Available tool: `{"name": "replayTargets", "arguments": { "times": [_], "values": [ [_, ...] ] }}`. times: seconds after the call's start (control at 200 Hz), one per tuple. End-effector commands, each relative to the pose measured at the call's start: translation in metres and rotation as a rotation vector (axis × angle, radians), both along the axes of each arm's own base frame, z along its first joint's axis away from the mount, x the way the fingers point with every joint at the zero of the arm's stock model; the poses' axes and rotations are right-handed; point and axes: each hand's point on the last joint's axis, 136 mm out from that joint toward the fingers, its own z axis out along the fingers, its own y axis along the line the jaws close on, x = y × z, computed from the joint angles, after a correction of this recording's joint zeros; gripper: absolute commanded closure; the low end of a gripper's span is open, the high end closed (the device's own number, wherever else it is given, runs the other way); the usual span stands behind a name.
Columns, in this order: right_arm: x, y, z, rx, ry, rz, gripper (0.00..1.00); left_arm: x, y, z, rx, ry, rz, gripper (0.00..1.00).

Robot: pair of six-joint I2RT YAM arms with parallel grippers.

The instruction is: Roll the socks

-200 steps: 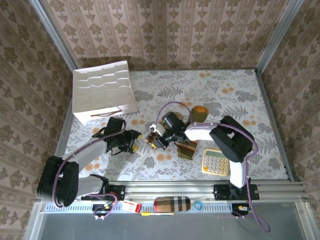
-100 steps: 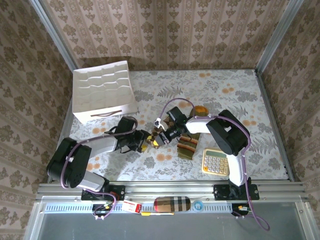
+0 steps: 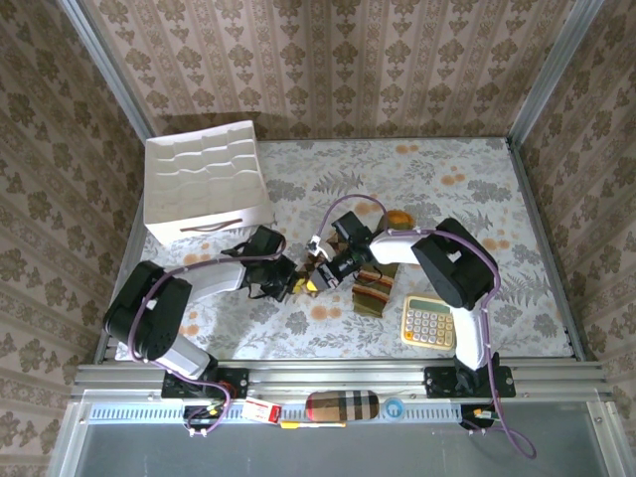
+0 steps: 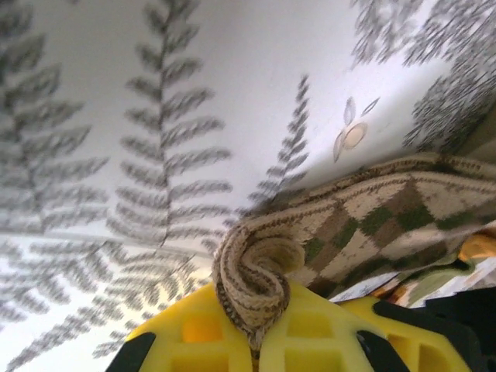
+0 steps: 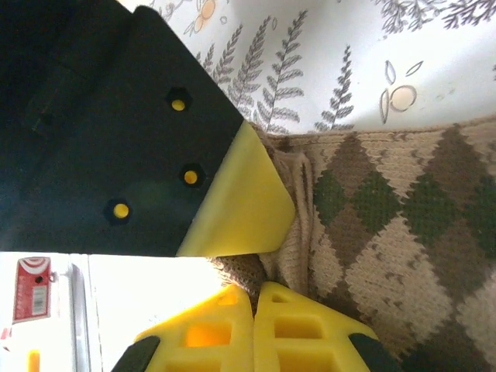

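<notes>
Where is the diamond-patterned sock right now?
Top view: the argyle sock sits mid-table, pinched between the left claw and the right claw, just left of the olive striped sock and the calculator.

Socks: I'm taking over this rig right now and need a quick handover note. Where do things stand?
Left gripper: shut on a curled edge of the argyle sock.
Right gripper: shut, tips at the same sock's edge; grip unclear.
Striped sock: lies unrolled beside it.
Done: first curl only.
Left: roll both socks.
</notes>
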Motion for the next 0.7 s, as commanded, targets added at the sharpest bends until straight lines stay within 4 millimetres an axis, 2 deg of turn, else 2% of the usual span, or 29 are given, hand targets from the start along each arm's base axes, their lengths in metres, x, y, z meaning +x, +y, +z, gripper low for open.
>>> {"name": "replayTargets", "arguments": {
  "times": [0.0, 0.04, 0.085, 0.11, 0.165, 0.375, 0.5, 0.695],
  "values": [
    [-0.004, -0.017, 0.002, -0.099, -0.233, -0.004, 0.8, -0.053, 0.048, -0.018, 0.228, 0.198, 0.049, 1.0],
    [-0.005, -0.016, 0.017, -0.09, -0.366, -0.004, 0.7, -0.059, 0.055, -0.016, 0.261, 0.21, 0.067, 1.0],
    [-0.009, -0.019, 0.023, -0.117, -0.516, -0.013, 0.6, -0.062, 0.058, -0.013, 0.283, 0.217, 0.078, 1.0],
    [-0.013, -0.017, 0.032, -0.118, -0.604, -0.008, 0.56, -0.065, 0.059, -0.012, 0.297, 0.234, 0.087, 1.0],
    [-0.022, -0.017, 0.037, -0.159, -0.744, -0.008, 0.52, -0.073, 0.06, -0.011, 0.322, 0.282, 0.095, 1.0],
    [-0.05, 0.001, 0.039, -0.249, -0.969, -0.018, 0.47, -0.08, 0.052, -0.01, 0.358, 0.377, 0.101, 1.0],
    [-0.047, 0.016, 0.04, -0.296, -1.051, -0.027, 0.45, -0.077, 0.049, -0.009, 0.353, 0.39, 0.105, 1.0],
    [-0.049, 0.031, 0.029, -0.29, -1.023, 0.008, 0.48, -0.076, 0.049, -0.014, 0.334, 0.411, 0.115, 1.0]
  ]
}}
